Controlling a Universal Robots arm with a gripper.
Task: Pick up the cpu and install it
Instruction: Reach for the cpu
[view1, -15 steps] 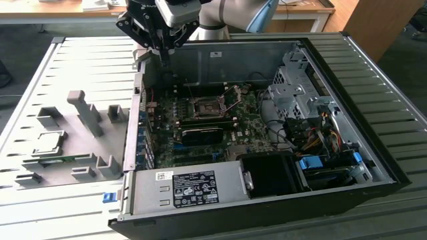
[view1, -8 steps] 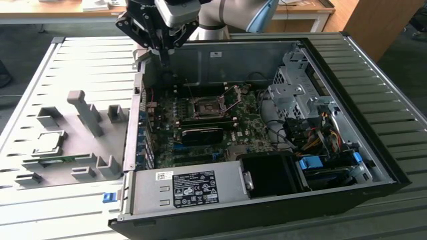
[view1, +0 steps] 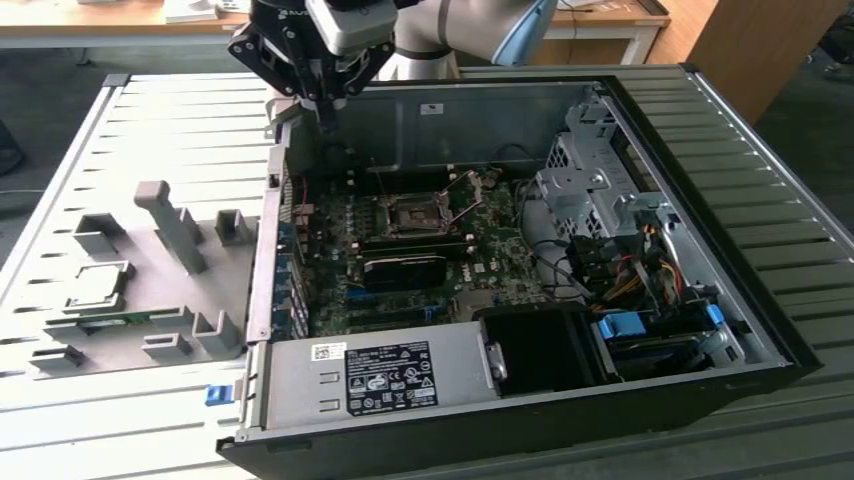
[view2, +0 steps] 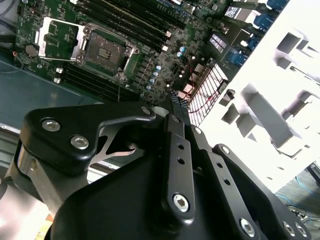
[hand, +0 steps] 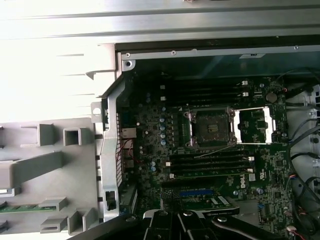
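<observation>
The cpu (view1: 102, 284), a small silver-grey square, lies flat in a holder on the grey fixture plate (view1: 134, 350) at the exterior view's left. My gripper (view1: 324, 120) hangs well away from it, above the open computer case's back left corner. Its fingers point down, shut with nothing between them. In the second wrist view the gripper (view2: 175, 101) tapers to a closed tip. The black motherboard socket (view1: 412, 213) stands open with its metal load plate (view1: 470, 186) tilted up. Both wrist views show the socket (view2: 104, 53) (hand: 210, 127) empty.
The open computer case (view1: 721, 150) holds the green motherboard (view1: 400, 290), a power supply (view1: 380, 375) at the front, drive cages (view1: 601, 190) and loose cables (view1: 641, 270). Several grey fixture blocks (view1: 167, 225) stand upright on the plate. Everything rests on a slatted metal table (view1: 120, 420).
</observation>
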